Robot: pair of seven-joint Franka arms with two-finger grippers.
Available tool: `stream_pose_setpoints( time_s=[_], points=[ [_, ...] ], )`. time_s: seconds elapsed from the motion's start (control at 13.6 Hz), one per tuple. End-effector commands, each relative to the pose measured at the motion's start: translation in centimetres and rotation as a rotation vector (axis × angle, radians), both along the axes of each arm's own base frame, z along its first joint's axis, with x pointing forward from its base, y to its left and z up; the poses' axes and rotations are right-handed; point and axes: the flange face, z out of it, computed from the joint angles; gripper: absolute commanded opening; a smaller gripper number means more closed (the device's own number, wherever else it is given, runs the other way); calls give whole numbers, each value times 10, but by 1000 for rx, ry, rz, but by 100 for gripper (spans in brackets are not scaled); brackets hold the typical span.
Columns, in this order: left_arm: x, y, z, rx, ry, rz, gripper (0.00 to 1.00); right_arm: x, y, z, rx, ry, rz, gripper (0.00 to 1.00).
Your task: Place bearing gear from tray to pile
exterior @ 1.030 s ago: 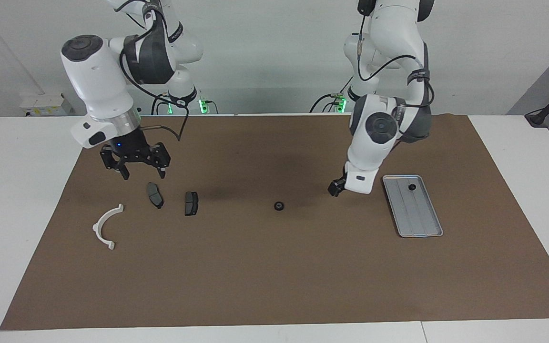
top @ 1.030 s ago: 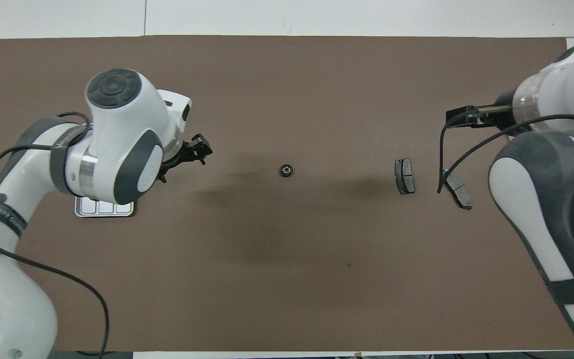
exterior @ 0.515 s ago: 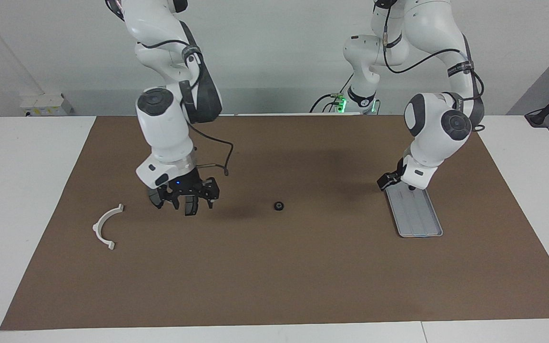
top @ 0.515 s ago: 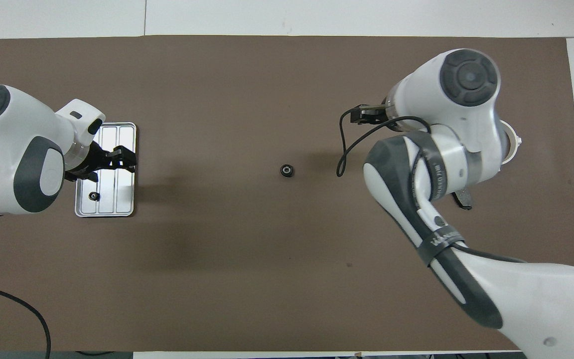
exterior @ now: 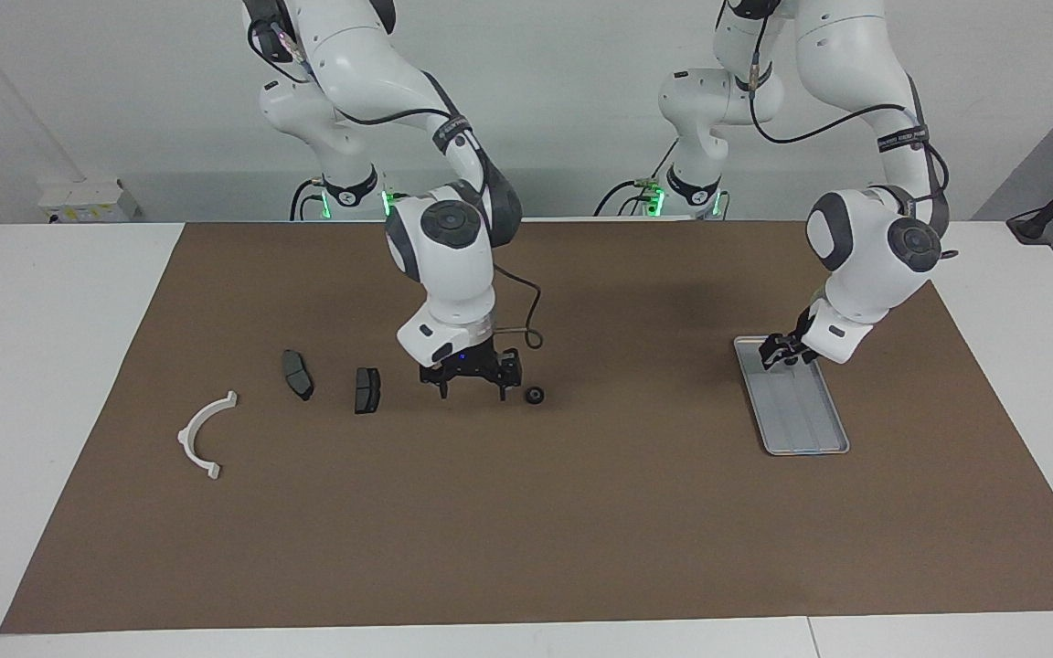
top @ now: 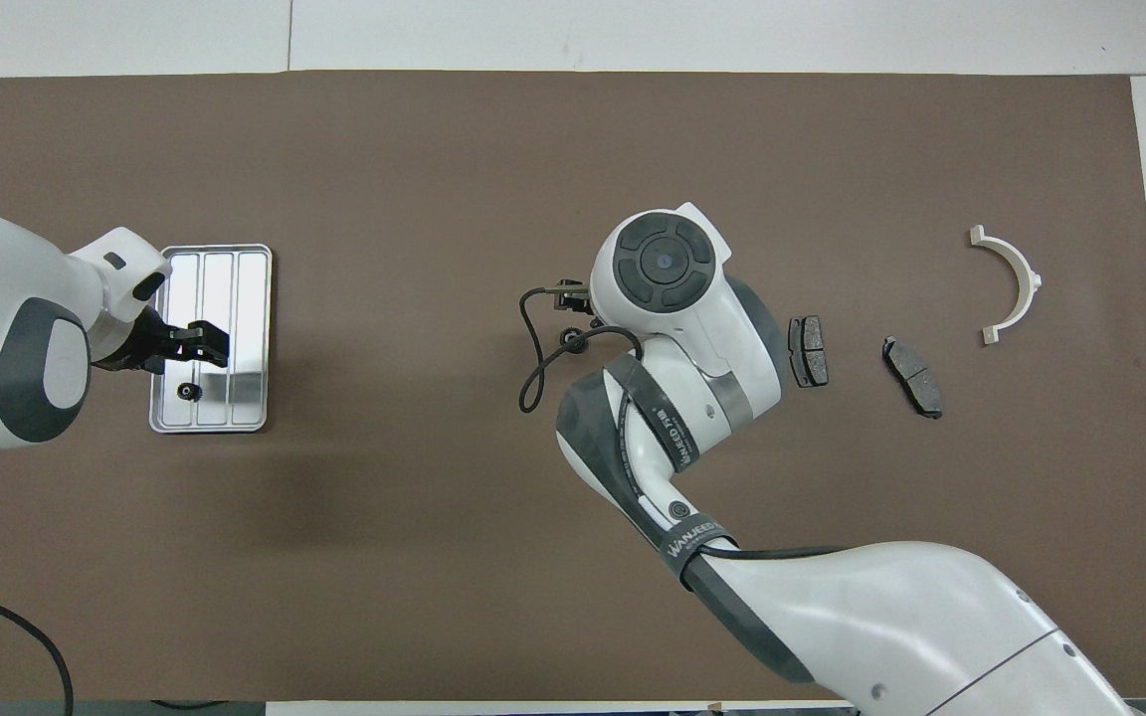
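On tray [exterior: 799,429]: small gear [top: 187,392] seen at the robots' end, under left gripper [exterior: 779,352], which moved in from the mid-mat side; fingers' state not discernible.
Mid-mat: second gear [exterior: 535,395] lying just beside right gripper [exterior: 472,382], which came over from the pads [exterior: 366,389], fingers spread.

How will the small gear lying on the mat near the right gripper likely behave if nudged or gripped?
The gear looks small, round and ring-like, so a sideways nudge from the right gripper would probably slide it, or roll it if tipped on edge. It lies flat on the mat, so it should stay put untouched. Its low profile may leave little to grip.
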Motion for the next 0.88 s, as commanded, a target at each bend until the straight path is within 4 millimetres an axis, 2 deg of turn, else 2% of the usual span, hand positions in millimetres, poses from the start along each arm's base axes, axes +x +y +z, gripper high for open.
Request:
stream_pose_setpoints(
  time_s=[0.0, 0.22, 0.29, 0.37, 0.81],
  points=[
    [-18, 4, -7, 11, -3, -45, 77, 0, 14, -14, -10, -11, -1, 100],
    [-25, 12, -12, 5, 8, -78, 73, -10, 25, -14, -23, 4, 21, 100],
    [-28, 15, -13, 5, 3, -76, 73, -20, 40, -12, -22, 8, 44, 100],
    [-32, 15, -18, 4, 2, -76, 73, -24, 45, -12, -19, 13, 47, 100],
    [-42, 18, -28, 3, -3, -66, 69, -29, 42, -24, -32, 33, 54, 100]
  ],
)
